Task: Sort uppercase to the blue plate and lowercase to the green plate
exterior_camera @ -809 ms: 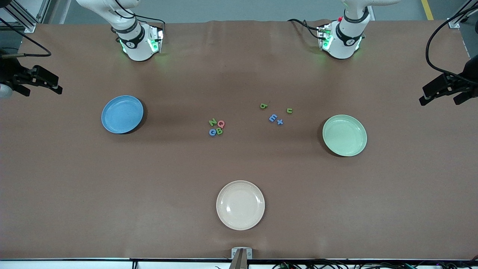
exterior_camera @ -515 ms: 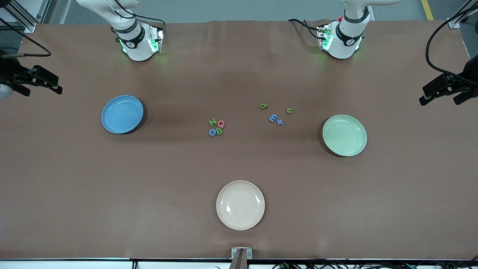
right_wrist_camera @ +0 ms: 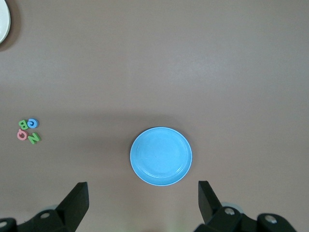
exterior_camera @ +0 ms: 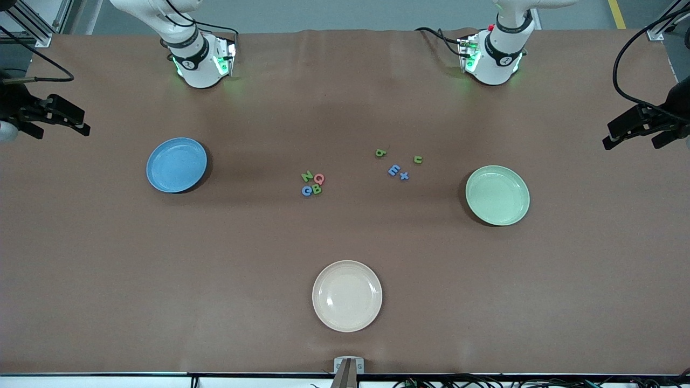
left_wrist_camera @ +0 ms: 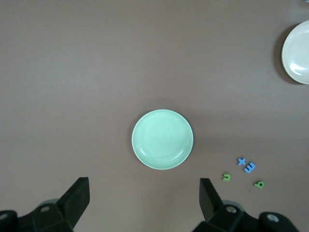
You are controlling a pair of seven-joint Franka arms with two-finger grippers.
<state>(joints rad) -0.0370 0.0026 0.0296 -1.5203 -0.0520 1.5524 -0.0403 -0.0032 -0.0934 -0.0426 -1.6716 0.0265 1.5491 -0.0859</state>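
Note:
The uppercase letters cluster mid-table: green N (exterior_camera: 306,176), pink Q (exterior_camera: 319,178), blue G (exterior_camera: 306,191), green B (exterior_camera: 317,189). The lowercase letters lie toward the left arm's end: b (exterior_camera: 380,153), u (exterior_camera: 418,159), blue m (exterior_camera: 394,171), with a small blue cross (exterior_camera: 404,176). The blue plate (exterior_camera: 177,165) and green plate (exterior_camera: 497,195) hold nothing. My left gripper (exterior_camera: 629,144) hangs open, high over the table's left-arm end, with the green plate (left_wrist_camera: 162,139) in its wrist view. My right gripper (exterior_camera: 63,132) hangs open over the other end, the blue plate (right_wrist_camera: 161,156) in its view.
A cream plate (exterior_camera: 347,296) with nothing on it sits near the table's front edge, nearer the front camera than the letters. Both robot bases stand along the table's back edge. A small grey bracket (exterior_camera: 349,365) sits at the front edge.
My left gripper has drifted a little toward the table's middle. The right gripper, the letters and the plates have not moved.

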